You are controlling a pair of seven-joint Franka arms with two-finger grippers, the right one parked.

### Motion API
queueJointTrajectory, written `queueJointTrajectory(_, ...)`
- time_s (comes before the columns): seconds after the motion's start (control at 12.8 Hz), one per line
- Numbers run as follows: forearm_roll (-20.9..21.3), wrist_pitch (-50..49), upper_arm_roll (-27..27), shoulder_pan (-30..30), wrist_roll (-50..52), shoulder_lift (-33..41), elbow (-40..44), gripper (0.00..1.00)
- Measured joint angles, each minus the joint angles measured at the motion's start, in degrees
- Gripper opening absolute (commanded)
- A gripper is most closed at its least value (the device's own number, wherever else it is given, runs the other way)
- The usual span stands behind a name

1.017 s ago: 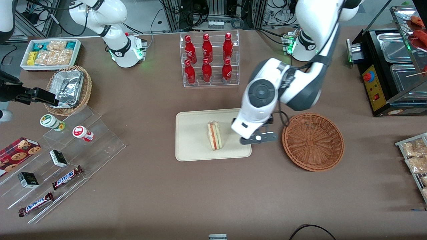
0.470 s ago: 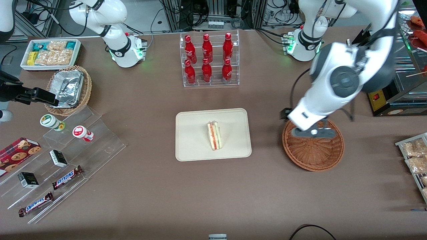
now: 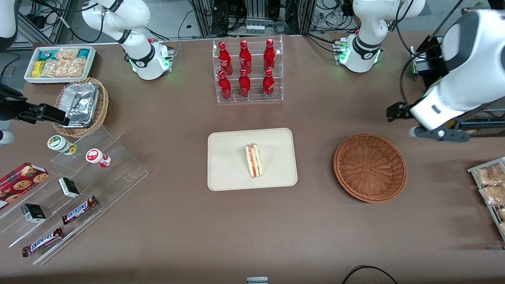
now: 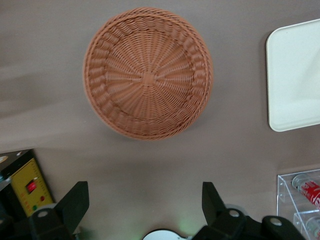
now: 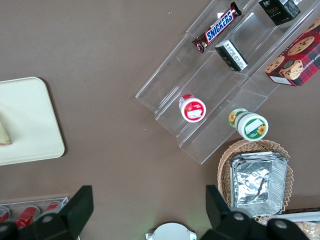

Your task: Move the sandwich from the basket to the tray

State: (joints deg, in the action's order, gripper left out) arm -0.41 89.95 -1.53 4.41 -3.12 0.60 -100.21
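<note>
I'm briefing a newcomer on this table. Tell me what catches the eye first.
The triangular white-bread sandwich with red and green filling lies on the cream rectangular tray mid-table. Beside the tray, toward the working arm's end, sits the round reddish-brown wicker basket, empty. The gripper hangs open above the table, farther from the front camera than the basket.

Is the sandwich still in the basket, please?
No, the sandwich lies on the tray; the basket holds nothing, pincer away.
</note>
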Motion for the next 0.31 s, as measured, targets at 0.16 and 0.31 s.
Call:
queueJointTrajectory(0.16,0.0,-2.7,0.1,-0.5,-0.4,2.1,0.3,1.00)
queueJointTrajectory(0.31,0.1,-4.8,0.0,-1.5,-0.4,4.2,0.5,1.00)
